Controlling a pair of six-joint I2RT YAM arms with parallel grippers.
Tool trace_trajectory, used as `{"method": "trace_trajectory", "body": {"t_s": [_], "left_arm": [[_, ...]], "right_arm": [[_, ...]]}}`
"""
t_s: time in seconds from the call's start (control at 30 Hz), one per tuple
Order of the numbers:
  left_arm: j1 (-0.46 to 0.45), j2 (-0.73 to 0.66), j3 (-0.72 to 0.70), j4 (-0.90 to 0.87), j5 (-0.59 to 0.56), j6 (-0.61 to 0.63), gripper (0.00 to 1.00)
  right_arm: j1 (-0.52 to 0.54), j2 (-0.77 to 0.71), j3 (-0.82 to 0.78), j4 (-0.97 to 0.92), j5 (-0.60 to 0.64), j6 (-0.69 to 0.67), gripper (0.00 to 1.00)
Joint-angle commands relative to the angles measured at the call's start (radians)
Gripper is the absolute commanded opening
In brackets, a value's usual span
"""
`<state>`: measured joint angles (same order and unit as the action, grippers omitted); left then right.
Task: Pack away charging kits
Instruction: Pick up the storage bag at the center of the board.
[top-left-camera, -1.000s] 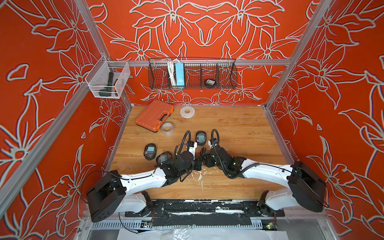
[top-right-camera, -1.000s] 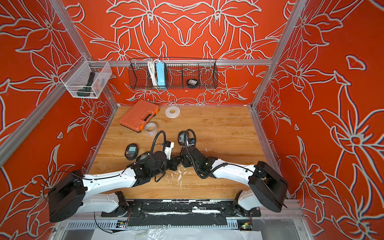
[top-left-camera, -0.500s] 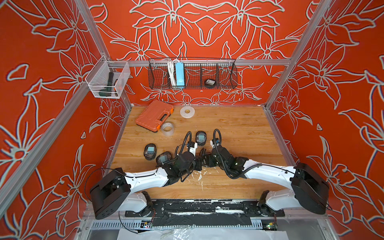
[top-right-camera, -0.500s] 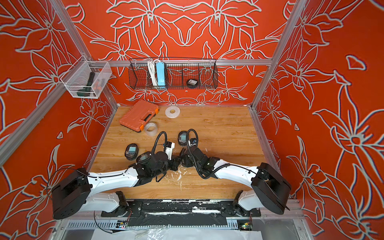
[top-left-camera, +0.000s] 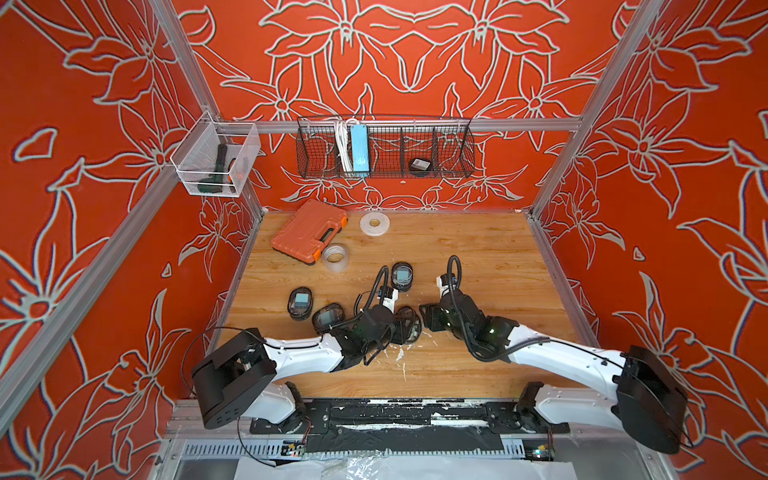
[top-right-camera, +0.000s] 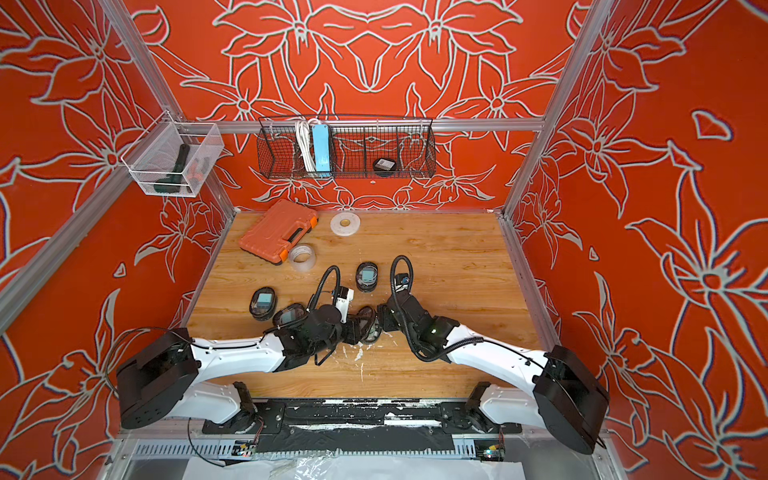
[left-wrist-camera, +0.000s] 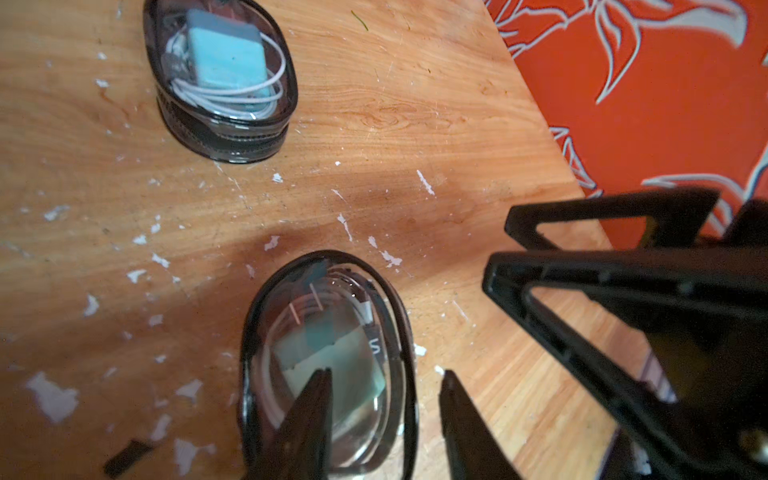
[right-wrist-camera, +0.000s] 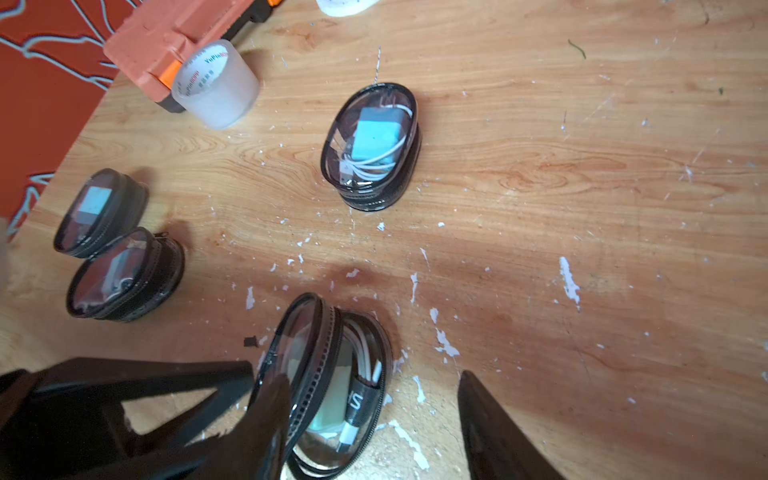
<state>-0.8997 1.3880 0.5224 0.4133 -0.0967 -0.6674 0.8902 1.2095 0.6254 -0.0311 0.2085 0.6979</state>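
Both claws meet over one oval black-rimmed clear-topped pouch (left-wrist-camera: 328, 328), near-centre on the wooden table (top-left-camera: 478, 249). Its zip is partly undone, with the teal cube adapter (left-wrist-camera: 345, 353) and coiled white cable (right-wrist-camera: 365, 349) inside. The left gripper (left-wrist-camera: 384, 374) has its jaws narrowly apart, one tip over the clear top, gripping nothing. The right gripper (right-wrist-camera: 370, 376) is spread wide and empty. Another zipped pouch (top-left-camera: 402, 275) sits farther back, and two more pouches (top-left-camera: 300, 300) (top-left-camera: 328, 318) lie to the left.

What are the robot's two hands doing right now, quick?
Left gripper: open, jaws either side of the rim of the unzipped pouch, not clamping it.
Right gripper: open, holding nothing.
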Motion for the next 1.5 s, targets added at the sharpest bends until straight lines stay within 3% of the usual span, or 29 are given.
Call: {"method": "trace_trajectory", "body": {"t_s": [0.0,0.13,0.2,0.27,0.37,0.53,0.63,0.97,1.47], "left_arm": [[-0.005,-0.034,0.005,0.01,-0.01,0.006,0.56],[-0.005,-0.156,-0.032,-0.038,-0.086,-0.014,0.79],[-0.004,-0.241,-0.071,-0.079,-0.182,-0.066,0.92],[-0.002,-0.316,-0.114,-0.097,-0.255,-0.099,0.96],[0.016,-0.438,-0.192,-0.075,-0.269,-0.099,0.98],[0.158,-0.497,-0.211,-0.116,-0.045,-0.078,0.96],[0.185,-0.487,-0.23,-0.082,0.007,-0.067,0.94],[0.191,-0.366,-0.184,-0.082,0.098,-0.085,0.92],[0.197,-0.141,-0.112,-0.003,0.247,-0.095,0.88]], "right_arm": [[-0.01,-0.001,-0.002,-0.018,0.012,0.002,0.64],[-0.01,0.038,0.023,-0.016,-0.025,-0.008,0.64],[-0.008,0.07,0.041,-0.014,-0.059,-0.013,0.64],[-0.007,0.101,0.049,0.005,-0.088,-0.014,0.64],[-0.001,0.144,0.053,0.03,-0.106,-0.012,0.64],[0.012,0.19,0.062,0.048,-0.118,-0.007,0.64],[0.027,0.205,0.06,0.048,-0.108,-0.002,0.63],[0.035,0.237,-0.053,0.119,-0.065,0.042,0.23],[0.033,0.271,-0.121,0.235,-0.063,0.044,0.06]]}}
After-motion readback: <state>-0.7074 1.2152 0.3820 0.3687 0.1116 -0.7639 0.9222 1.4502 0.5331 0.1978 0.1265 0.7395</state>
